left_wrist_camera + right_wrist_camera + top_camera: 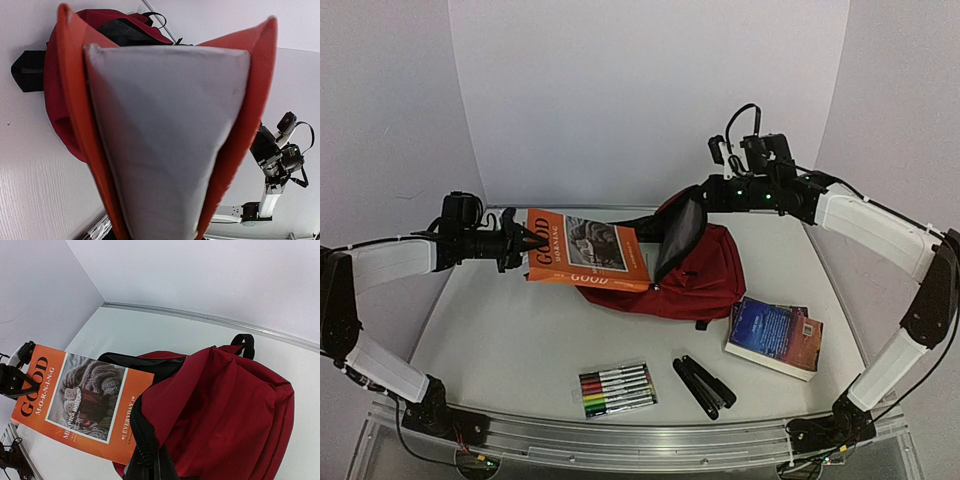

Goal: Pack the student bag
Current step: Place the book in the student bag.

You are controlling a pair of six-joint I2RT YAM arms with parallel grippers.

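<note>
Dark red student bag (710, 280), soft fabric, slumped on white counter (500, 340) just below right gripper (703, 195); black-lined flap (678, 240) upright, pinched in closed right gripper. Fingers cut off in right wrist view. Left gripper (532, 243) clamped on edge of glossy orange paperback (585, 250), far end at bag mouth, page block crowding left wrist view. Well away from both: clear marker pack (617, 390), second book (775, 335).

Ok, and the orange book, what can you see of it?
The orange book is a softcover with the black title GOOD MORNING beside a photo of grey knitwear. It is held roughly flat, cover up, pinched at its title end by the left gripper. Its other end sits at the open mouth of the student bag. The covers flare off pale pages.
</note>
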